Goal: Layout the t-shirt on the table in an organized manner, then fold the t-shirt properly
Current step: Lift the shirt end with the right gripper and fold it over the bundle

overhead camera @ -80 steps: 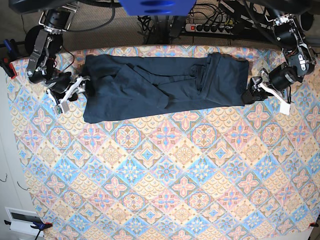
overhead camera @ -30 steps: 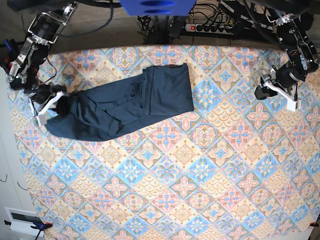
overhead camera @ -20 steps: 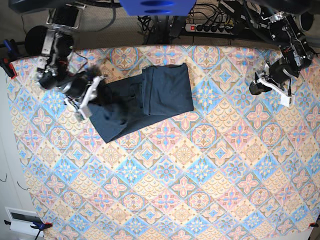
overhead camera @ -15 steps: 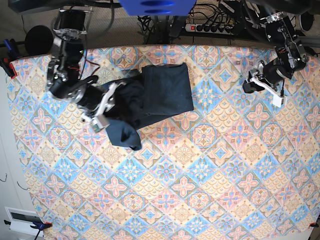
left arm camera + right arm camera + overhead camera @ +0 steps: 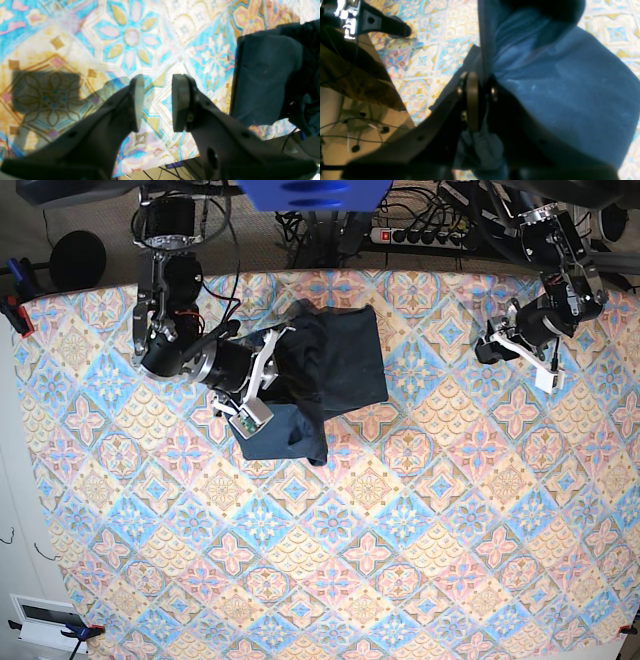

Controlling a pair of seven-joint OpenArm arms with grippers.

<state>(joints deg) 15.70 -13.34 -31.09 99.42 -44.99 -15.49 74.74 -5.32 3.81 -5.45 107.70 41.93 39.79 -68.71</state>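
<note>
Navy-blue cotton, the t-shirt (image 5: pixel 325 370) lies bunched in a partly folded heap on the far-left-centre part of the table (image 5: pixel 400 560), whose cloth shows pastel diamond tiles in pink, blue and cream. At the left of the base view, the right gripper (image 5: pixel 262 380) is clenched on a fold of the garment; the right wrist view confirms this, with the right gripper (image 5: pixel 480 95) pinching a ridge of blue fabric between its nearly meeting jaws, the t-shirt (image 5: pixel 565 100) spreading away to that view's right and hanging in a small bundle beneath the fingers. One lower corner of the cloth heap droops toward the table's middle in the base view. Farther right, a stretch of bare patterned table separates the garment from the left gripper (image 5: pixel 497 345), which hovers near the far-right edge, well apart from the shirt. In the left wrist view, the left gripper (image 5: pixel 156 102) is released, its two blocky fingertips parted by a narrow gap with only the tiled cloth visible between them and nothing grasped.
</note>
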